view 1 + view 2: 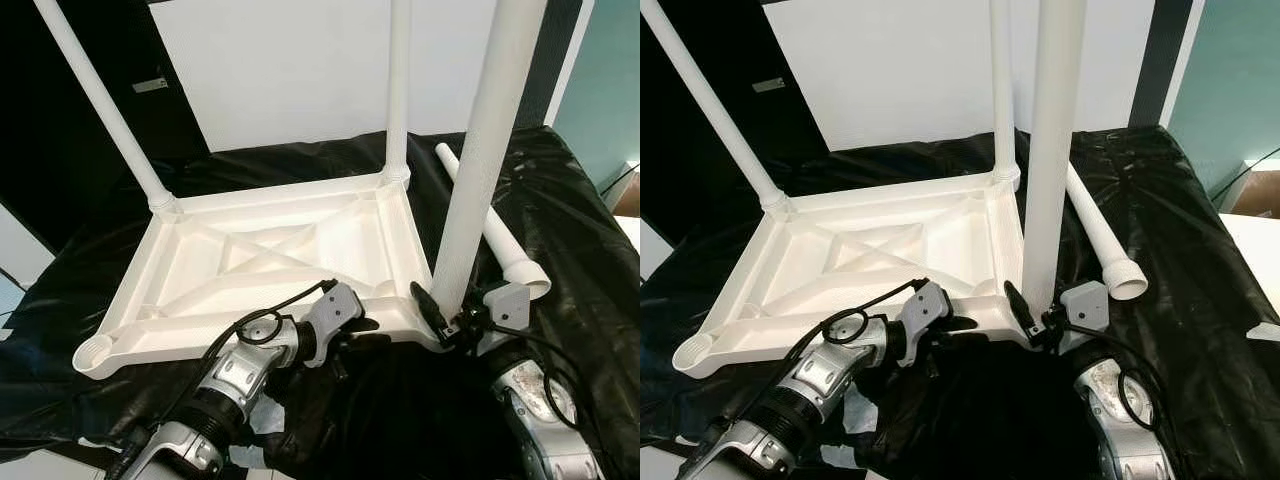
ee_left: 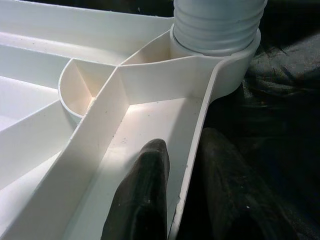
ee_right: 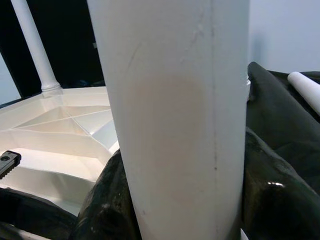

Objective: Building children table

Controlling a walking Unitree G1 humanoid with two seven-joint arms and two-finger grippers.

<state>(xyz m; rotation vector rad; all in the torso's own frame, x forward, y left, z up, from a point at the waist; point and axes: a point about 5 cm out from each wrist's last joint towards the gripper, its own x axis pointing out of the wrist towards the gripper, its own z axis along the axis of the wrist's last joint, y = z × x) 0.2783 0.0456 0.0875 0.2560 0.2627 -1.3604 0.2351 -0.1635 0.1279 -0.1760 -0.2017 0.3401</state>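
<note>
A white table top (image 1: pixel 250 250) lies upside down on black cloth. Two white legs (image 1: pixel 100 100) (image 1: pixel 398 90) stand in its far corner sockets. A third leg (image 1: pixel 480 160) stands upright at the near right corner, its threaded end (image 2: pixel 217 25) in the socket. My right gripper (image 1: pixel 450 315) is shut on this leg low down, with one black finger (image 3: pixel 102 200) on each side of it. My left gripper (image 1: pixel 365 335) is shut on the table top's near rim (image 2: pixel 192 150), one finger (image 2: pixel 145 195) inside it and one outside. A fourth leg (image 1: pixel 500 235) lies loose on the cloth at the right.
The near left corner socket (image 1: pixel 95 352) holds nothing. Black cloth (image 1: pixel 560 200) covers the whole work surface and sags at its edges. A white panel (image 1: pixel 280 70) stands behind it. Black cables (image 1: pixel 250 325) loop over both wrists.
</note>
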